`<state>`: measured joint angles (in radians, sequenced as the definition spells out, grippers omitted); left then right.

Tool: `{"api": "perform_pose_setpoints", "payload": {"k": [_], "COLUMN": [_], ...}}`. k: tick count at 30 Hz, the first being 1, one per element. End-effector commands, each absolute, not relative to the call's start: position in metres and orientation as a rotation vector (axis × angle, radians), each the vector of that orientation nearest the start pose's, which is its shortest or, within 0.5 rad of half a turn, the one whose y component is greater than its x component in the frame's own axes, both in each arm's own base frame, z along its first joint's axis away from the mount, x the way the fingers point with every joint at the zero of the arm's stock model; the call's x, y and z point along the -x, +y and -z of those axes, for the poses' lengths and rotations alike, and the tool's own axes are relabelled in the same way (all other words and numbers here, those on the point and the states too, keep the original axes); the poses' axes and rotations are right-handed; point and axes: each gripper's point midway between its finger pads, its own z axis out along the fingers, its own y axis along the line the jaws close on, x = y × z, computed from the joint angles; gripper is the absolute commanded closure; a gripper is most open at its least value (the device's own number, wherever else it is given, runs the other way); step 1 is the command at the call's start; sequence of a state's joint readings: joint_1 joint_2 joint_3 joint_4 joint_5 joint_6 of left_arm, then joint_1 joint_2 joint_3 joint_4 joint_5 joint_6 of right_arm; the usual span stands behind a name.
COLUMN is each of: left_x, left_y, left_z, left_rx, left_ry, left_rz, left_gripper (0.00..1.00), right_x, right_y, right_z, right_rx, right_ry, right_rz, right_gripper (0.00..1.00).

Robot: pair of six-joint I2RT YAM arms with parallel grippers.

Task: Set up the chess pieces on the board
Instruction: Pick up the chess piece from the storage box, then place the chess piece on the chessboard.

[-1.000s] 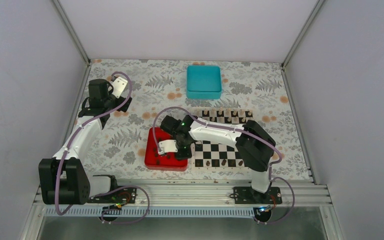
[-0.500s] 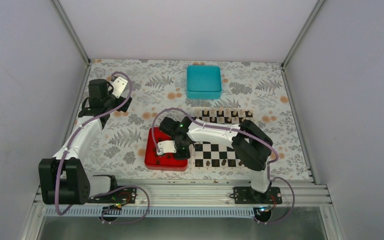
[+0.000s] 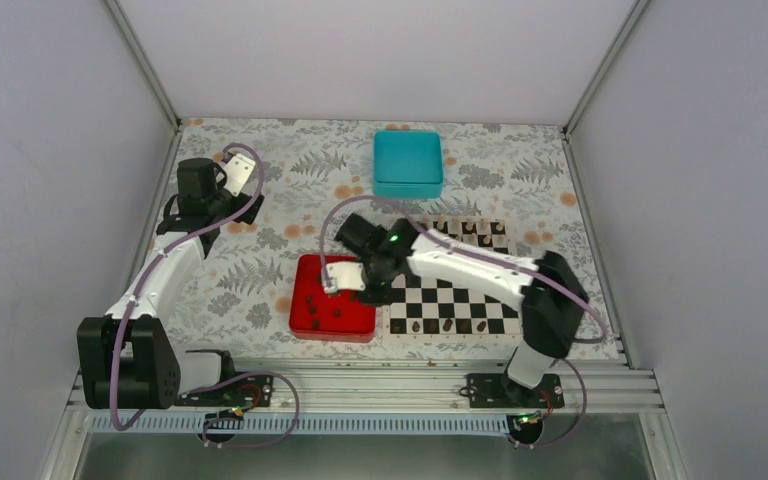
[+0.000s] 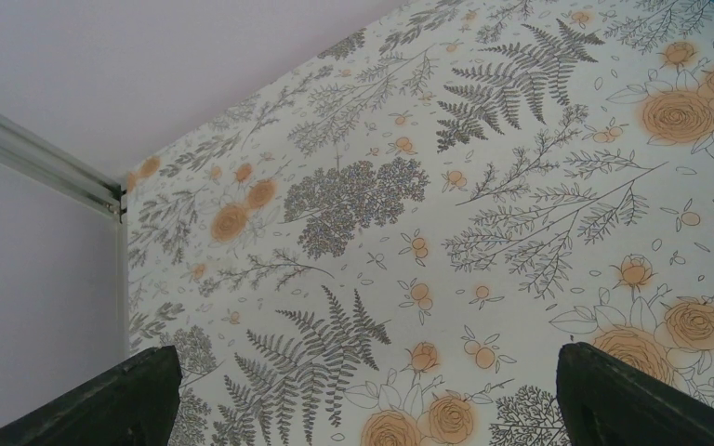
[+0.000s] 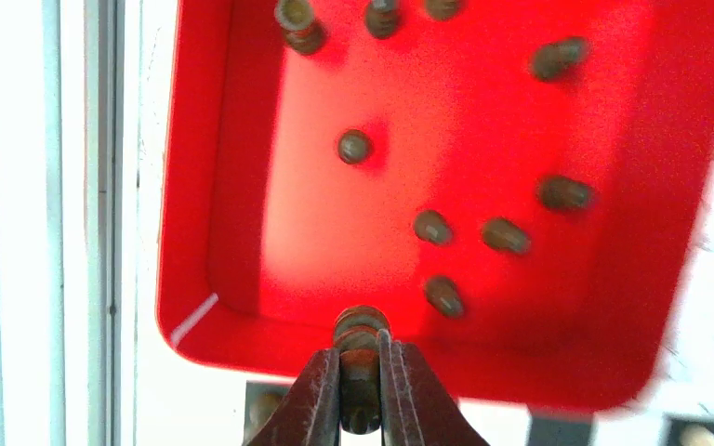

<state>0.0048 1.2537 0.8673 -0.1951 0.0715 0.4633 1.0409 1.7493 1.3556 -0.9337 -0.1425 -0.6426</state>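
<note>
I see the floral worktop (image 3: pixel 520 170) filling my overhead view, with the two arms reaching in from the near edge. The black-and-white board (image 3: pixel 455 300) lies on its right half. A teal box (image 3: pixel 407 163) sits well beyond it, toward the back. The red tray (image 3: pixel 305 270) lies just beside the board's left edge.

My left claw (image 3: pixel 243 172) hangs over the far left of the worktop. Its fingers (image 4: pixel 102 400) are spread wide with only printed cloth between them.

My right claw (image 5: pixel 360 358) is over the tray's far right part, pinched narrow on a dark piece (image 5: pixel 361 327). In the wrist view that piece hangs over the tray's rim.

The other chess pieces (image 5: pixel 432 226) are scattered loose on the tray floor, some upright and some lying over. A few dark ones stand on the board's nearest row. More line its far edge, light in colour.
</note>
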Motion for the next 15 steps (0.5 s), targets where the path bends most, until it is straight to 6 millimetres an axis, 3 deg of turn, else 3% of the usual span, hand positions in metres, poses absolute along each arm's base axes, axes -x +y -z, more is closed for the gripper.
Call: {"api": "perform_pose_setpoints", "payload": {"k": [1,7,10,15], "left_x": [-0.393,-0.393,-0.394,-0.394], "left_y": [-0.009,-0.009,-0.01,-0.01], "left_z": [-0.205,-0.207,-0.206,-0.204], "left_rx": [-0.521,-0.521,-0.522,-0.522], "left_ry": [2.047,2.045,2.047,2.056], "left_rz": [-0.204,-0.201,-0.196,-0.189], "left_gripper": [0.0,0.0,0.0,0.0], "right_x": [-0.2,-0.23,-0.222,-0.204], "right_y": [0.291,0.183,0.133,0.069], "right_z": [-0.149,-0.169,-0.153,-0.124], "right_rx": [1.996,1.742,1.673,1.604], "right_ry": [1.997,2.123,2.209,2.316], "right_rz": [-0.225,-0.085,-0.028,0.094], "right_gripper": [0.95,0.96,0.96,0.96]}}
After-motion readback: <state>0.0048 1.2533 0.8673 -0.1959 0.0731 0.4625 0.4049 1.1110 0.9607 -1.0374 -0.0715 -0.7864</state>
